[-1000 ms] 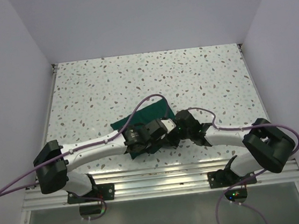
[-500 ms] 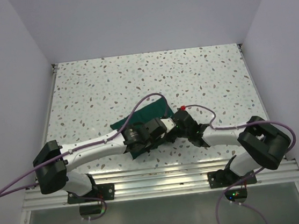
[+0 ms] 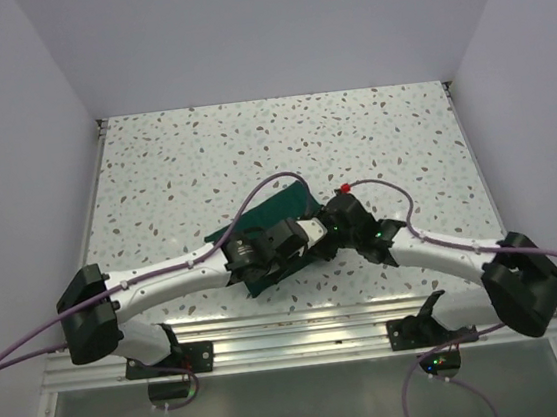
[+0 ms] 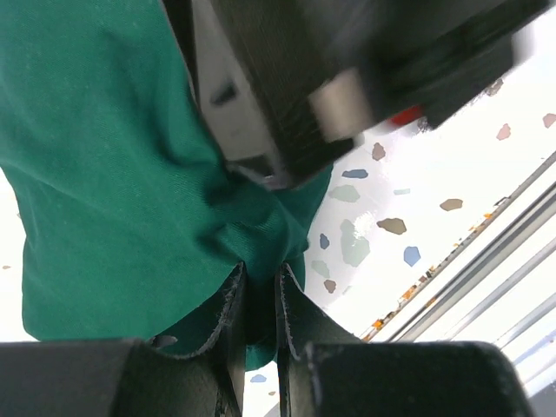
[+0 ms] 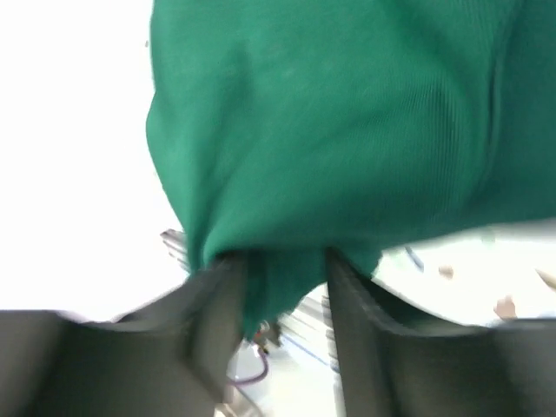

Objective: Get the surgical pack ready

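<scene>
Top: shows green cloth (image 3: pixel 281 208) bunched on table (image 3: pixel 202 157), centre-front, both wrists crowded over it.

L wrist: finds left gripper (image 4: pixel 261 282) clamped on a raised cloth fold near its edge.

R wrist: blurred, but has right gripper (image 5: pixel 282 269) open, cloth loose by its fingers.

Looks light, limp, not slippery. Prob. best held at corners/edges, else sags & wrinkles.

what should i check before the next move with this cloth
1. Grip of left hand on green cloth: ok, a fold is pinched in it.
2. Grip of right hand on cloth: not firm, fabric is loose by its open fingers.
3. Gap between the hands: cannot tell, crowded together in top view.
4. Slack in purple cable: cannot tell, it arcs over the cloth.
5. Location of tray, scissors, gauze: cannot tell, none visible.
</scene>
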`<state>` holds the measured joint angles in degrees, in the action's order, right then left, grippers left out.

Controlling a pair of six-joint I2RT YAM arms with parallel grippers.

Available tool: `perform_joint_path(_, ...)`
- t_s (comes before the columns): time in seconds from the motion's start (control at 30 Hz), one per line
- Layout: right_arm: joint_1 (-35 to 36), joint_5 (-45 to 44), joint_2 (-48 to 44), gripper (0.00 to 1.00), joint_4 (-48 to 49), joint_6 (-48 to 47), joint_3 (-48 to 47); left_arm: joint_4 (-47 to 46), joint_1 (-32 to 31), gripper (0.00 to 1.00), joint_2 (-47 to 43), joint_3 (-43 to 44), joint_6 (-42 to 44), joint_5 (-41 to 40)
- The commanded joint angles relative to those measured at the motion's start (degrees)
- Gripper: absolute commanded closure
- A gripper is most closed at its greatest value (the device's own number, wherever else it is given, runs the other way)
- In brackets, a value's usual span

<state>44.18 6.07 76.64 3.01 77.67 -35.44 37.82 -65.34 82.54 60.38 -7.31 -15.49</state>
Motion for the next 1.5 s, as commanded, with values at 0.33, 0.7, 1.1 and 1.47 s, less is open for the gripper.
perform_joint_path(0.33,-1.2,-1.1,-14.3,0.24,-22.4,2.3,-2.7,-3.6,-0.8,1.0,-2.8,0.2,-0.1,2.8)
perform_joint_path(0.7,-1.2,-4.0,-9.1,0.18,-14.6,10.0,-3.6,-4.9,-0.8,1.0,-3.9,-1.6,0.5,3.3)
perform_joint_path(1.1,-1.4,-5.4,-3.2,0.09,-10.5,10.8,-5.0,-5.7,-0.8,1.0,-4.4,-2.6,0.5,4.0)
perform_joint_path(1.47,-1.5,-4.6,2.9,0.12,-7.2,11.4,-9.1,-6.0,-0.8,1.0,-4.1,-2.6,0.8,4.3)
